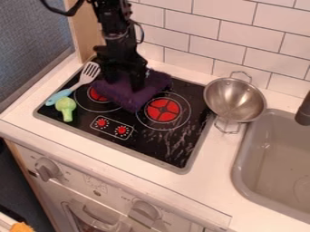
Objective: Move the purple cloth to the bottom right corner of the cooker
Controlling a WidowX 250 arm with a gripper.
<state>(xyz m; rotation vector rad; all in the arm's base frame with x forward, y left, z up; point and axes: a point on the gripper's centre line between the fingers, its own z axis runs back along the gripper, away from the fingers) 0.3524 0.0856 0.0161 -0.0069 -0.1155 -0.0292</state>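
My black gripper [128,80] hangs over the back middle of the cooker, right down at the purple cloth [130,93]. How its fingers stand against the cloth cannot be made out. The cloth lies bunched on the black cooker top [109,125], between the left and right red burners and partly over both. The gripper hides part of its back side. The bottom right corner of the cooker top shows white streaks.
A spatula [75,84] with a blue handle and a green broccoli [66,108] lie at the cooker's left. A metal colander [235,99] stands right of it, beside the grey sink [243,174]. A tiled wall [200,41] rises behind.
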